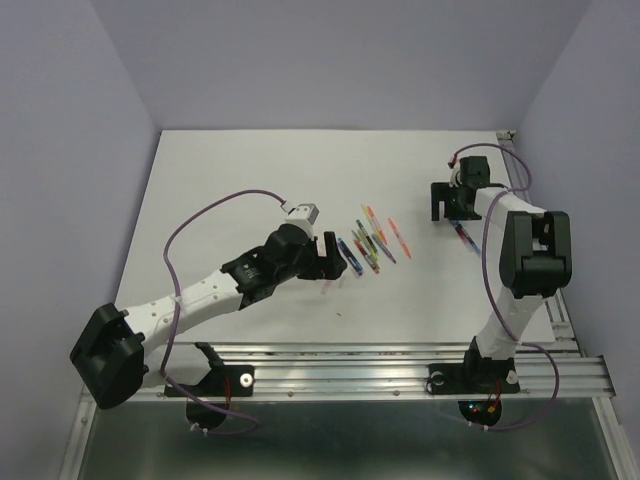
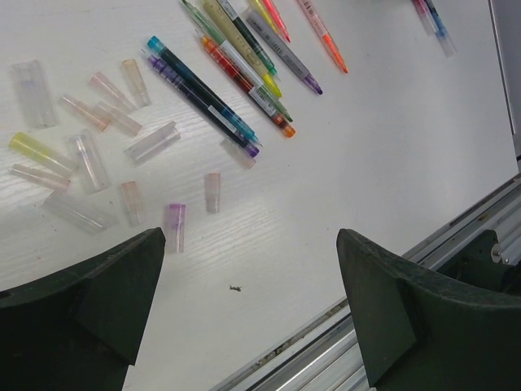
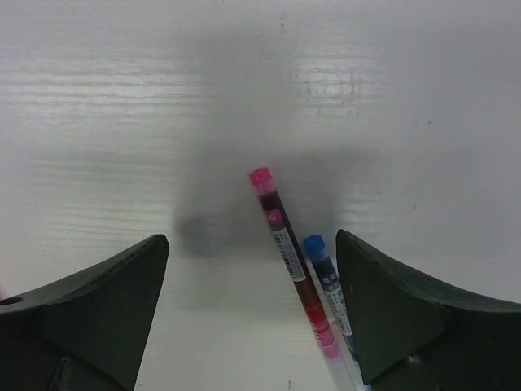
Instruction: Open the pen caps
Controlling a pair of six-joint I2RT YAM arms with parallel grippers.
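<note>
Right wrist view: the right gripper (image 3: 251, 244) has its jaws apart above the surface (image 3: 98, 98). A pink pen (image 3: 285, 244) and a blue pen (image 3: 327, 285) lie between them, almost touching at lower centre.

Risk: closing here could pinch both pens or roll one away.

In the left wrist view, the left gripper (image 2: 251, 236) has its jaws apart and holds nothing. Loose pen caps (image 2: 152, 142) lie scattered at upper left, with further pens (image 2: 236, 69) at upper centre.

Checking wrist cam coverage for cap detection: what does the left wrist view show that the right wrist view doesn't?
Left wrist only: scattered pale translucent plastic pen caps, a fanned row of thin coloured pens, and the metal rail at the table edge.

Right wrist only: a close-up of a pink-tipped red pen and a blue-tipped pen side by side between the right gripper fingers.

Both: the white table and dark open fingers gripping nothing. The pair at the left view's top right may be the same two pens.
</note>
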